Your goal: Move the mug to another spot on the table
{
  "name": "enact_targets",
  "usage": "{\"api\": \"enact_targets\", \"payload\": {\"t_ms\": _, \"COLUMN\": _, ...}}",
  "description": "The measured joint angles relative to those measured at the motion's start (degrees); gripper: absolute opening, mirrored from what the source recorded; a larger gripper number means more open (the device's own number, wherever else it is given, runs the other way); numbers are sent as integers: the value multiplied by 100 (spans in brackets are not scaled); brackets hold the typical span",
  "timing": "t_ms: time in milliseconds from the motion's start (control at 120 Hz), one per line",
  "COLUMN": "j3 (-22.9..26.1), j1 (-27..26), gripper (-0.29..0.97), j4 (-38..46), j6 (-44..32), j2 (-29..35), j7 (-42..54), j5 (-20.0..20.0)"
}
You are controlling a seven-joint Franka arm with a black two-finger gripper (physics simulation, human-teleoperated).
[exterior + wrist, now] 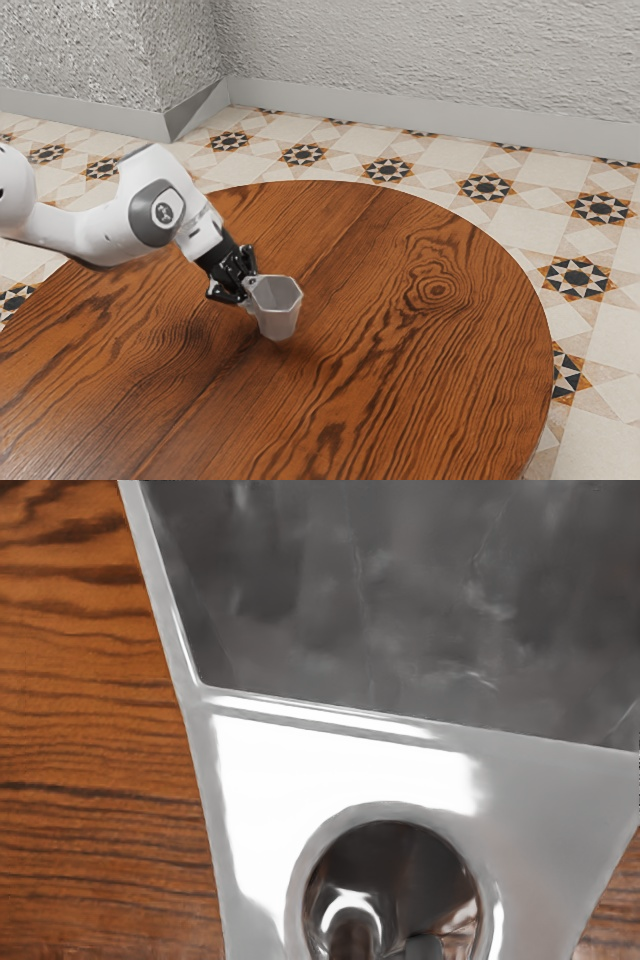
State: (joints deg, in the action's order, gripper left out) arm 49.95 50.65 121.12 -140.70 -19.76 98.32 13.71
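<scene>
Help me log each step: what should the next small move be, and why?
Probably a short straight lift. The end effector is at the handle side of the grey faceted mug, whose base seems on or barely above the round wooden table. Lifting first should avoid dragging; bare wood lies toward the exterior view's right.

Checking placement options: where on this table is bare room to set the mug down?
Wide bare wood lies between the mug and the table edge at the exterior view's right. Crowded only where the pincer grips the mug.
</scene>
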Motion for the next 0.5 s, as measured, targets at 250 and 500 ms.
{"api": "enact_targets", "payload": {"t_ms": 250, "j3": -23, "j1": 361, "gripper": -6, "j4": -140, "j6": -204, "j2": -160, "j7": 325, "j5": 246}}
{"api": "enact_targets", "payload": {"t_ms": 500, "j3": -165, "j1": 446, "gripper": -6, "j4": -182, "j6": -417, "j2": -599, "j7": 555, "j5": 332}}
